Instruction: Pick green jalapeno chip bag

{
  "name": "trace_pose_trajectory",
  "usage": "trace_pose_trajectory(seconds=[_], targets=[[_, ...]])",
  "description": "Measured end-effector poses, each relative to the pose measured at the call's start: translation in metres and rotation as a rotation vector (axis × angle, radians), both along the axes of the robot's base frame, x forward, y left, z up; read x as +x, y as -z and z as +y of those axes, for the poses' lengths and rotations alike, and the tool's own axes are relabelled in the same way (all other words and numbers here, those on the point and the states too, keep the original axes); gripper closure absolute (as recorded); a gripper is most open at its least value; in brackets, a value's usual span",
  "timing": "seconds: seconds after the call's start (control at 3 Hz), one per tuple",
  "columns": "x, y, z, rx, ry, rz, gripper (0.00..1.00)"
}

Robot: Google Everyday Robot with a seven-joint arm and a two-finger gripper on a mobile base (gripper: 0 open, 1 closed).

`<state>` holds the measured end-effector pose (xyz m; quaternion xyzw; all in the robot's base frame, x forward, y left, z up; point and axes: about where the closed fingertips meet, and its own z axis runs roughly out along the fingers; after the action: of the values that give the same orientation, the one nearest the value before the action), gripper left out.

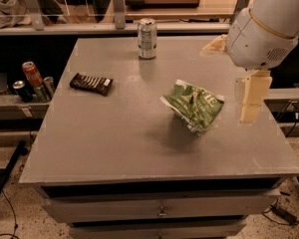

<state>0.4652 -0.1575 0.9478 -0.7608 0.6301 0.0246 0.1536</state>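
Note:
The green jalapeno chip bag (194,106) lies crumpled on the grey table (114,133), right of the middle. It is glossy green with white edges. My gripper (250,114) hangs from the white arm (264,29) at the right. It is just to the right of the bag, above the table's right side, and apart from the bag. It holds nothing that I can see.
A silver soda can (147,38) stands at the table's far edge. A dark brown candy bar wrapper (91,83) lies at the left. Several cans (32,78) stand on a lower shelf to the left. Drawers sit under the table's front edge.

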Motion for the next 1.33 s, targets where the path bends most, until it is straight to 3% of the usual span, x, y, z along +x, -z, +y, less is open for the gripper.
trace_pose_trajectory(seconds=[0.33, 0.67, 1.0, 1.33], targets=[[0.008, 0.026, 0.027, -0.016, -0.228, 0.013, 0.00], [0.016, 0.058, 0.041, -0.025, -0.344, 0.028, 0.00], [0.025, 0.086, 0.045, -0.023, -0.386, 0.050, 0.18], [0.038, 0.097, 0.039, -0.025, -0.384, 0.056, 0.42]])
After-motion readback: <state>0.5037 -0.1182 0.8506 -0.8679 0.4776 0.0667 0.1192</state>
